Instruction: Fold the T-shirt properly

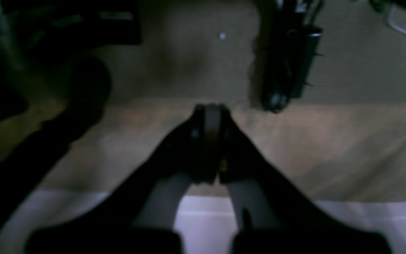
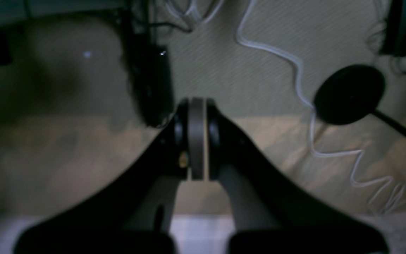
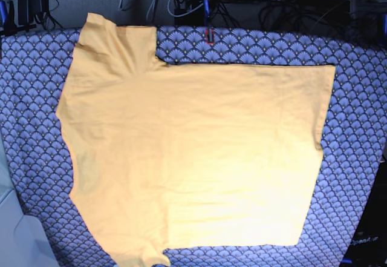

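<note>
T-shirt [image 3: 193,158] spread flat on the scallop-patterned cloth [image 3: 357,97] over the counter, filling most of the base view; one sleeve up at the far left corner, the other at the near edge, hem side toward the right. Looks soft, light and limp: likely to drape, sag and wrinkle when lifted, unlikely to slip on the cloth. Best taken by pinching edges or corners, probably a sleeve or hem corner with each claw, lifting low so the fabric trails rather than bunches.

Left claw [image 1: 211,109] pressed together, holding nothing, well off the shirt, above carpeted floor with a dark device [image 1: 289,67] lying near. Right claw [image 2: 196,104] likewise pressed together and empty, over floor with a white cable [image 2: 294,70] and a round black disc [image 2: 349,93].

Neither arm in the base view. Both wrist views dim and blurred; no shirt visible in them. Near sleeve cut off by the frame's bottom edge; tag not made out; neckline hard to place.
</note>
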`<control>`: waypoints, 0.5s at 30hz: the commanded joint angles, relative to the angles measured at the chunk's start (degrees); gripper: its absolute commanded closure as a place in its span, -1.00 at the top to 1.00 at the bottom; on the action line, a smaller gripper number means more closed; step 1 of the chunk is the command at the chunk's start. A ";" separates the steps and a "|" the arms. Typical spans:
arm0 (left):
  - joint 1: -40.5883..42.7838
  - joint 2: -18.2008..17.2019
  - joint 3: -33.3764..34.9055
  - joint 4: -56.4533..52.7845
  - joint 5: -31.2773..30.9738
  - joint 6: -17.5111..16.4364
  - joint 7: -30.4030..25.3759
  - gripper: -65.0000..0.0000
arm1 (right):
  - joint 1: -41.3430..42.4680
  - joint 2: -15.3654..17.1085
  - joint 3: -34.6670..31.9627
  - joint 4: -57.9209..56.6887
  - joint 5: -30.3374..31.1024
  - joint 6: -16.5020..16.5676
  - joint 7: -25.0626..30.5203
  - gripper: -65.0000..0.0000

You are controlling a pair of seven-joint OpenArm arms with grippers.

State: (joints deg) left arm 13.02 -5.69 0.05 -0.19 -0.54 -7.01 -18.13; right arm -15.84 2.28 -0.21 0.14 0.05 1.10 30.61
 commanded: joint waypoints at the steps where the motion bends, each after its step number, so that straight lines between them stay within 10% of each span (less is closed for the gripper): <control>1: 1.27 -0.06 -0.10 0.19 -0.74 -0.86 -3.54 -1.00 | -1.97 0.49 -0.10 -0.14 0.08 -0.36 3.98 -1.00; 15: 14.72 -1.82 -0.01 0.19 -9.71 -5.61 -36.16 -1.00 | -18.49 2.95 0.08 -0.14 0.08 -0.36 48.64 -1.00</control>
State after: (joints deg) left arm 26.30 -6.98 0.01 0.27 -9.72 -12.32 -53.23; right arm -33.36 4.73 -0.19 0.19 -0.16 1.13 77.84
